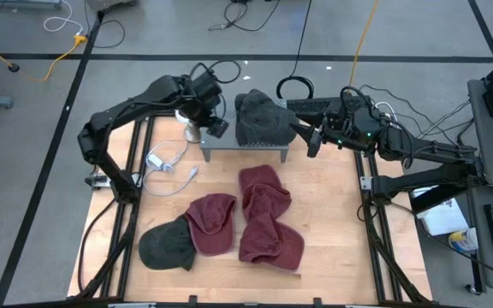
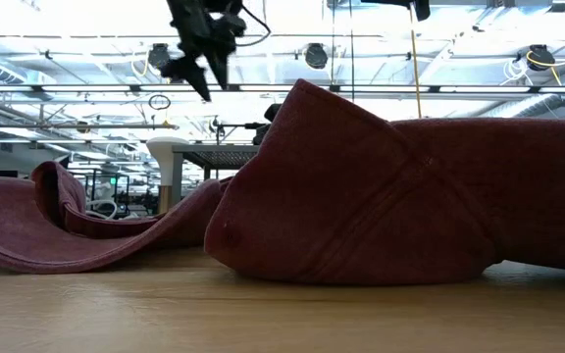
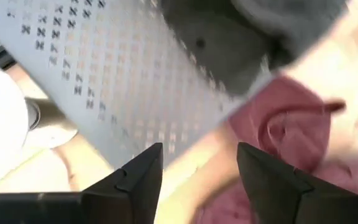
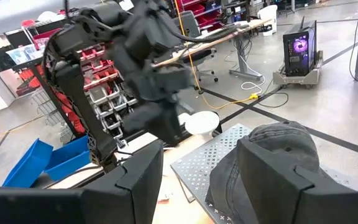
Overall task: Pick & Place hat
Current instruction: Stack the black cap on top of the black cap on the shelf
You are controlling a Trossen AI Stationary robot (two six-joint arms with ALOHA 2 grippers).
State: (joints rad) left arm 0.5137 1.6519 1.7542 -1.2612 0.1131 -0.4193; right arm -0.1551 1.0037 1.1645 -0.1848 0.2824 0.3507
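**Dark hat lies on the perforated tray, both end effectors released**

Seen from above, a dark grey hat (image 1: 261, 120) sits on a grey perforated tray (image 1: 229, 150) at about 12 o'clock on the wooden desk (image 1: 323, 214). The left end effector (image 1: 215, 122) hangs over the tray's 9 o'clock end, just beside the hat; its fingers (image 3: 143, 171) stand apart with nothing between them, and below them its wrist camera shows the tray surface, the hat's edge and red cloth. The right end effector (image 1: 308, 139) is at the hat's 3 o'clock side, near it, fingers spread and empty, facing the hat and the other arm.

Toward 6 o'clock from the tray lie three dark red hats (image 1: 264, 214), touching and partly overlapping. Another dark grey hat (image 1: 166, 245) lies at about 7 o'clock, against the red one beside it. A white cable (image 1: 168, 162) rests at 9 o'clock, with a white cup-like object (image 1: 192, 130) just beside the tray's corner.
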